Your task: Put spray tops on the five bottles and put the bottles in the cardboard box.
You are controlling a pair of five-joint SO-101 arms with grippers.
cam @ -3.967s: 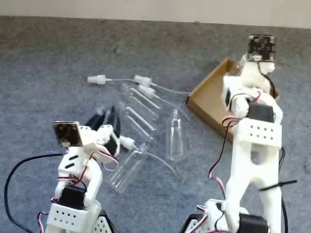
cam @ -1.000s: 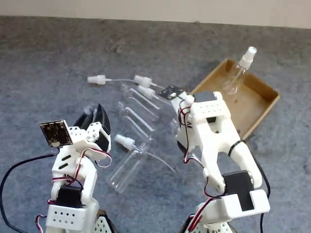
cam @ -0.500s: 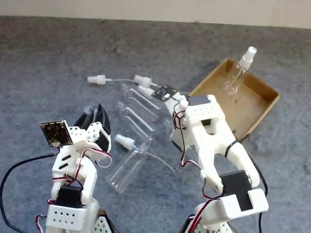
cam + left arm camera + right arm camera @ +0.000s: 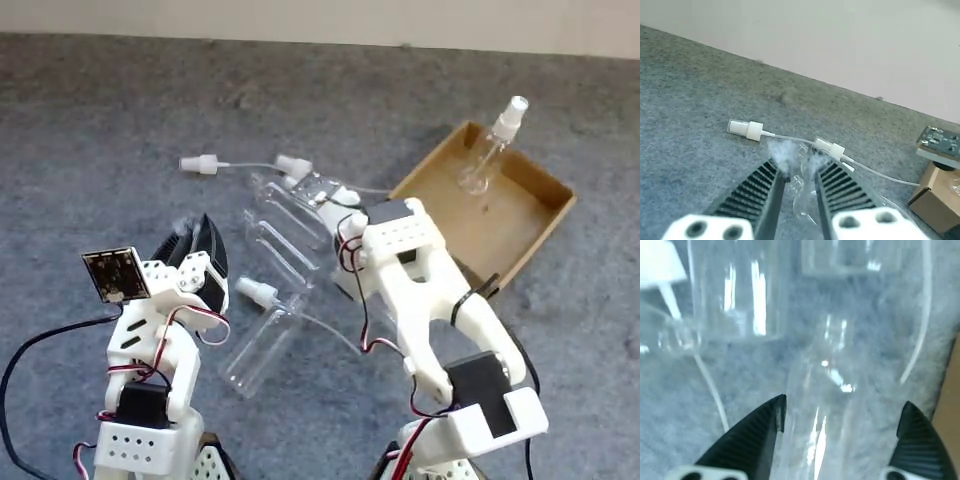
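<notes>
My right gripper [image 4: 844, 402] is open wide, low over a clear uncapped bottle [image 4: 825, 440] that lies between its fingers, neck pointing away. In the high view the right arm [image 4: 395, 235] reaches over the bottles in the middle of the carpet. A capped bottle [image 4: 488, 150] lies in the cardboard box [image 4: 530, 225]. My left gripper [image 4: 197, 225] hangs slightly open with nothing in it, short of two spray tops [image 4: 747, 129] [image 4: 830, 147]. A third spray top [image 4: 258, 292] lies beside a bottle [image 4: 262, 348].
Two more clear bottles [image 4: 283, 250] [image 4: 290, 205] lie side by side between the arms, with thin white tubes trailing from the spray tops. The box's corner [image 4: 935, 200] stands just beyond the right arm. Grey carpet covers the table, with open carpet at the far left.
The right arm left the capped bottle in the box and swung left, down over the loose bottles. The left arm drew back slightly, then kept still.
</notes>
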